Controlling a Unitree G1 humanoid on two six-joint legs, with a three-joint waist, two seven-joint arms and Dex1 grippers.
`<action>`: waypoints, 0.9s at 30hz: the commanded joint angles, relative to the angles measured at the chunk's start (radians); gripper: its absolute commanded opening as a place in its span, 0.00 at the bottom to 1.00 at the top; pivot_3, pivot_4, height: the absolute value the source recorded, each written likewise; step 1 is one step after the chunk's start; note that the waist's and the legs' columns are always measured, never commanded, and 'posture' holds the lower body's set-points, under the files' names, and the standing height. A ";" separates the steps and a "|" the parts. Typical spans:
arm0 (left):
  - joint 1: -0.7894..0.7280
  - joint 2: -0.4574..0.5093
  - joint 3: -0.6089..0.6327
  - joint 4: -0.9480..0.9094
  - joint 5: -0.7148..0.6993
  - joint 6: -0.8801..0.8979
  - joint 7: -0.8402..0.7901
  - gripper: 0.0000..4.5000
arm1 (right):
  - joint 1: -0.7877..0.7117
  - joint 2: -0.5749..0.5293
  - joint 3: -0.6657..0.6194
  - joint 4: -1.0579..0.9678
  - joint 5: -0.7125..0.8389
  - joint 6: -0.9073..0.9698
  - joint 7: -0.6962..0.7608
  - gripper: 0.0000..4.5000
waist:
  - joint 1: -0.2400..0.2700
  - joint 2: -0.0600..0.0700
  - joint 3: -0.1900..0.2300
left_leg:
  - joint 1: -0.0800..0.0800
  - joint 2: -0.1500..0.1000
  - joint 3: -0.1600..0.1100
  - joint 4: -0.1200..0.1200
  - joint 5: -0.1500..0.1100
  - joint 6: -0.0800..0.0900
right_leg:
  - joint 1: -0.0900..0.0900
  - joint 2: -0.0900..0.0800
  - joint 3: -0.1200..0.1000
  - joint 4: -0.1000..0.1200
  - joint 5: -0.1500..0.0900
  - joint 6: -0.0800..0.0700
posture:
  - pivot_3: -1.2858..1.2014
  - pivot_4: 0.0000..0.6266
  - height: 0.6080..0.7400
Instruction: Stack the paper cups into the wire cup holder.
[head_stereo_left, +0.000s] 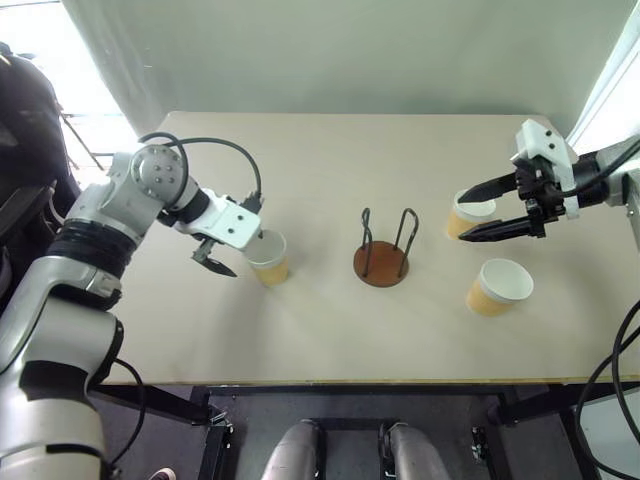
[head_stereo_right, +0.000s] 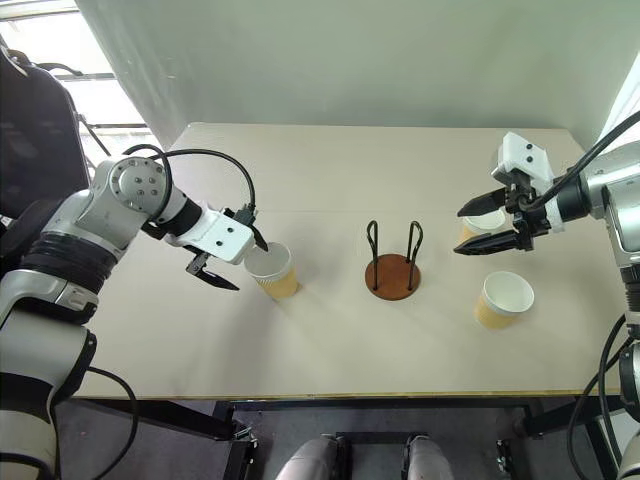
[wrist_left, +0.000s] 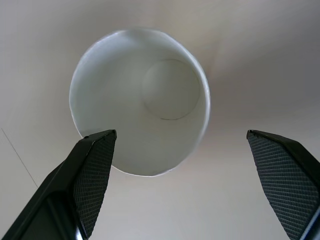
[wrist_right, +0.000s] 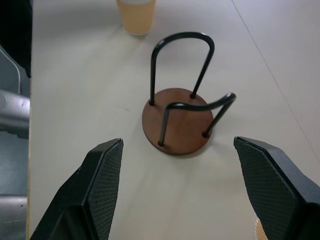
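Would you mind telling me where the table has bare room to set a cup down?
The far half of the table behind the holder is bare, as is the near strip between the left cup and the holder. The right side is crowded: two cups and the right gripper.

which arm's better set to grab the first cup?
Left, probably. The left gripper hangs open right over its paper cup, rim between the fingers in the left wrist view. The right gripper is open beside another cup, but faces the wire cup holder.

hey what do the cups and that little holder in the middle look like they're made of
Paper cups: likely paper, matte tan outside, white inside, rolled rim. Wire cup holder: black wire loops, probably coated metal; its reddish-brown disc base looks smooth, wood or plastic, can't tell which.
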 joint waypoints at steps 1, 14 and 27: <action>-0.007 0.027 0.005 -0.029 -0.015 0.007 -0.035 1.00 | -0.018 -0.013 -0.052 -0.014 0.021 0.005 -0.003 0.80 | 0.000 0.000 0.000 | 0.000 0.000 0.000 0.000 0.000 0.000 | 0.000 0.000 0.000 0.000 0.000 0.000 | 0.52 0.24 1.00; 0.002 0.033 -0.007 -0.033 -0.021 0.010 -0.035 1.00 | -0.063 -0.016 -0.072 -0.035 0.057 0.070 0.003 0.80 | 0.000 0.000 0.000 | 0.000 0.000 0.000 0.000 0.000 0.000 | 0.000 0.000 0.000 0.000 0.000 0.000 | 0.52 0.24 1.00; -0.001 0.022 -0.016 0.002 0.015 -0.032 -0.035 0.88 | -0.064 -0.018 -0.074 -0.045 0.063 0.076 -0.004 0.81 | 0.000 0.000 0.000 | 0.000 0.000 0.000 0.000 0.000 0.000 | 0.000 0.000 0.000 0.000 0.000 0.000 | 0.52 0.24 1.00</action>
